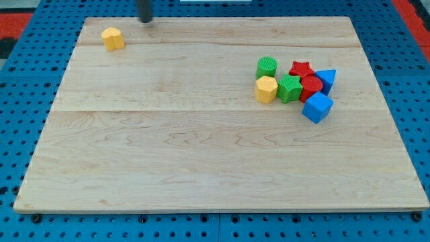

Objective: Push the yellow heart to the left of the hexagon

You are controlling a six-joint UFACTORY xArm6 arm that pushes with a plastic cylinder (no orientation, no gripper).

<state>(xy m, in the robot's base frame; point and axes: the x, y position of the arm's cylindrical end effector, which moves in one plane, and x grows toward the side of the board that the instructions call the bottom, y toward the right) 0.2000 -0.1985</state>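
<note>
The yellow heart [113, 38] lies alone near the board's top left corner. The yellow hexagon [266, 89] sits at the view's right, at the left end of a tight cluster of blocks. My tip [144, 19] is at the view's top edge, just to the upper right of the yellow heart and apart from it. The hexagon is far to the right of both.
The cluster holds a green cylinder [267, 66], a green block [289, 88], a red star [302, 69], a red cylinder [311, 87], a blue triangle [326, 79] and a blue cube [317, 107]. The wooden board [201, 154] rests on a blue pegboard.
</note>
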